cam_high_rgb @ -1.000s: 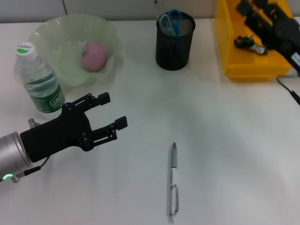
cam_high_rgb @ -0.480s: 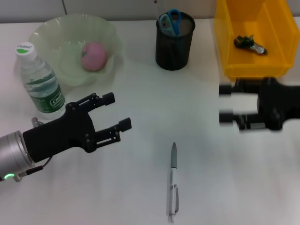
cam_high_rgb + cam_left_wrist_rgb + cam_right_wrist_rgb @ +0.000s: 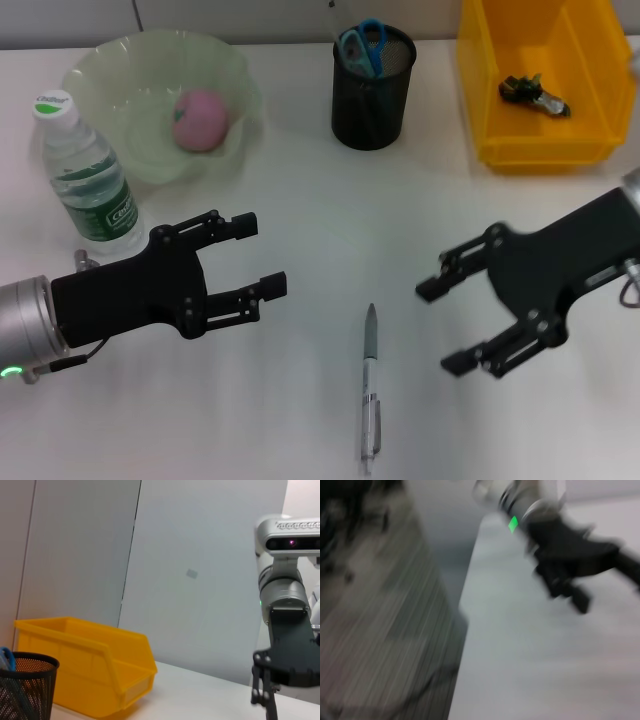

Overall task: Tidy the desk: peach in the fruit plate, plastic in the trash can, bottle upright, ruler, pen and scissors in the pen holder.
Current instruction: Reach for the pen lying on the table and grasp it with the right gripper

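White and plain, the desk (image 3: pixel 300 200) carries everything in the head view, with a grey wall behind.

At the right, the right tool (image 3: pixel 459 320) hangs low over the desk with its fingers spread wide and nothing between them. It points toward the middle of the desk, where the pen (image 3: pixel 369 382) lies flat, its tip toward the far side. The tool is near the pen but apart from it, and I judge this open pose is a preparation to take the pen, the last loose thing.

At the left, the left tool (image 3: pixel 257 256) is also open and empty. It hovers on the other side of the pen, a little farther from it, so both tools face the pen from opposite sides. Which one will take the pen I cannot tell.

Farther out, the other things look already in their places. The bottle (image 3: pixel 83 172) stands upright with its cap on, just behind the left arm. The peach (image 3: pixel 200 120) rests in the green fruit plate (image 3: pixel 110 70). The scissors (image 3: pixel 362 45) stand with handles up in the black mesh pen holder (image 3: pixel 372 105); the ruler I cannot make out for sure. The yellow trash can (image 3: pixel 490 90) holds a small dark scrap (image 3: pixel 533 91), probably the plastic.
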Available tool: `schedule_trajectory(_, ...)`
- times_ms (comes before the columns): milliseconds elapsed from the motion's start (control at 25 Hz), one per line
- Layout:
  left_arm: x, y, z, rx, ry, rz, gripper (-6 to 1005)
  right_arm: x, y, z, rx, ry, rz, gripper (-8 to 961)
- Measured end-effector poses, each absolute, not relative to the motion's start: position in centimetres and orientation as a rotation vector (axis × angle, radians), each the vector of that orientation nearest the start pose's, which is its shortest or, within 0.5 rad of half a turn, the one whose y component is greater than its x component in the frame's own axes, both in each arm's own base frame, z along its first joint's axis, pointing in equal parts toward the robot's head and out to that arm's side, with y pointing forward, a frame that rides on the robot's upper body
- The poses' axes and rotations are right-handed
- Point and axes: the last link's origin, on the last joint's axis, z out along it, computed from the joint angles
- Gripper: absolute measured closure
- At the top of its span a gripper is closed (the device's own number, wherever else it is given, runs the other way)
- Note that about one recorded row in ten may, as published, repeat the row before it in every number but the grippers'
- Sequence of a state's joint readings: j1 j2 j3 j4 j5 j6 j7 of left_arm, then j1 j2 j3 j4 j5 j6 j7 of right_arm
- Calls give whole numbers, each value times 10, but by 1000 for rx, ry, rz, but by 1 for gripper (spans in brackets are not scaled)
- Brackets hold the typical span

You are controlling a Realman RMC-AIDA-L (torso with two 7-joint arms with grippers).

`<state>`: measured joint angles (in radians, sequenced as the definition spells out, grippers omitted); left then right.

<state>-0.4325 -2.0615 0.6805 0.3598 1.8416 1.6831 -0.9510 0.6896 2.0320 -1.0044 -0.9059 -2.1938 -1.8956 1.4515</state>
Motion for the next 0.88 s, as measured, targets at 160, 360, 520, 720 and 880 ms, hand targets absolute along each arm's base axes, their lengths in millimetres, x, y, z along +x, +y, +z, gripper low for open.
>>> schedule_trajectory(160,-281,271,-27,-2663,-459,-1013,199,170,327,-11,-3413,-228,-61,196)
schedule_trajectory(360,-281,269,-28,-2672,-517,-1021,198,150,327,-20,-3415,-615,-241,196)
schedule_trajectory(520,-282,268,-32,-2679,-517,-1005,198,136,328,-23,-3344,-948,-390,196)
schedule_trajectory(720,-286,269,-32,-2695,-511,-951,198,126,328,-31,-3305,-1172,-537,197)
schedule_trajectory(880,-292,270,-30,-2702,-515,-900,198,120,327,-37,-3269,-1287,-588,197)
